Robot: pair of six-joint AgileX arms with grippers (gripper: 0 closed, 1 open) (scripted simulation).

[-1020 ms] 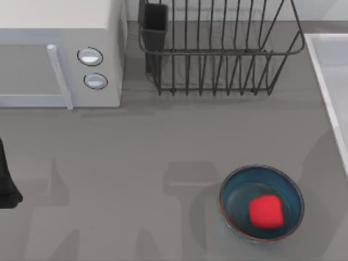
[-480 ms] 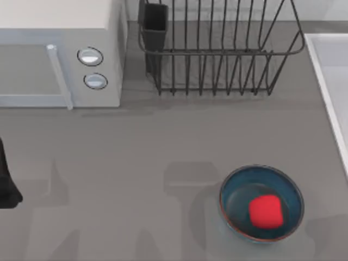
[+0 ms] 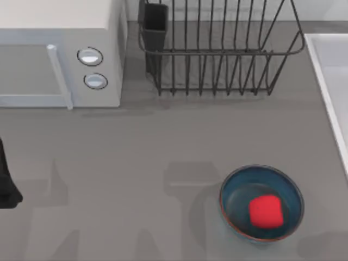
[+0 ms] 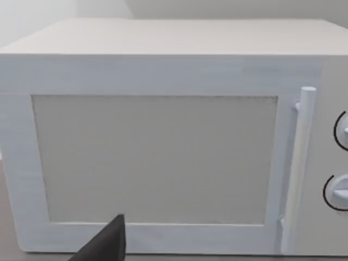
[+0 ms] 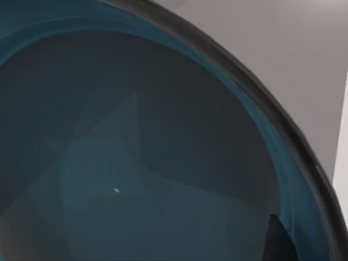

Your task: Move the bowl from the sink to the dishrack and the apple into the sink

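1. The left arm (image 3: 6, 182) shows as a dark shape at the left edge of the top view, a little below mid-height.
2. In the left wrist view, a black tip of one of the left gripper's fingers (image 4: 106, 242) rises from the bottom edge, left of centre.
3. In the right wrist view, a dark tip of one of the right gripper's fingers (image 5: 278, 242) sits at the lower right corner.

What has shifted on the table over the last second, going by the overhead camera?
Nothing itself moved. Only a soft shadow slid across the grey tabletop, from beside the pale rectangular sink down to the near right corner. The small red apple lies as before in the teal-blue glazed bowl, and the black wire dishrack stays put.
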